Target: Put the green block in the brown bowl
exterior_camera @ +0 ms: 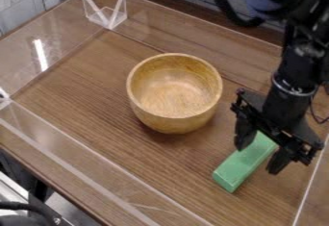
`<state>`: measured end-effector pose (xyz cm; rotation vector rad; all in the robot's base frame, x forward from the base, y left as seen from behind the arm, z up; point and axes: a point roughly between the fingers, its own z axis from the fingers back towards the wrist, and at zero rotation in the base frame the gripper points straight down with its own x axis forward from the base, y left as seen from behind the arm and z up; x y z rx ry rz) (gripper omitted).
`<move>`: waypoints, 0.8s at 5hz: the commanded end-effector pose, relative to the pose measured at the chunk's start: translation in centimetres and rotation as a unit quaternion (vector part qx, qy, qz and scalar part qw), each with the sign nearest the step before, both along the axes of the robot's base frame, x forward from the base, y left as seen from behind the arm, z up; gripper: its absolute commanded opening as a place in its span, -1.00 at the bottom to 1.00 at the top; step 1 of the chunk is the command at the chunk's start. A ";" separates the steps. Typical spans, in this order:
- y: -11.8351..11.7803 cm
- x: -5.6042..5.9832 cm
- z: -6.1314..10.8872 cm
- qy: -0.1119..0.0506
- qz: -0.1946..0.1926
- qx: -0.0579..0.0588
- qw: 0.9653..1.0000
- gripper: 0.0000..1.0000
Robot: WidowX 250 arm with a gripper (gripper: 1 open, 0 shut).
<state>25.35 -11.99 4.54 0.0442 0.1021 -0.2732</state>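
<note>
The green block point(241, 166) lies flat on the wooden table at the front right, a matte green bar angled from near-left to far-right. My gripper point(274, 139) hangs straight over its far end, black fingers point(244, 126) spread open on either side of the bar, with nothing held. The upper end of the block is partly hidden behind the fingers. The brown bowl point(175, 92) stands empty in the middle of the table, to the left of the gripper and apart from it.
A clear plastic wall point(77, 172) rims the table along the front and left. A small clear stand point(106, 11) sits at the back left. The dark arm point(298, 37) comes down from the upper right.
</note>
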 end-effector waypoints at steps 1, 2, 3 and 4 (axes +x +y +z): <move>-0.3 0.6 0.2 -0.014 -0.008 -0.011 1.000 1.00; 0.0 0.9 -0.6 -0.012 -0.010 -0.015 1.000 1.00; 0.3 1.2 -1.0 -0.007 -0.010 -0.019 1.000 1.00; 0.7 1.4 -1.5 -0.002 -0.010 -0.022 1.000 1.00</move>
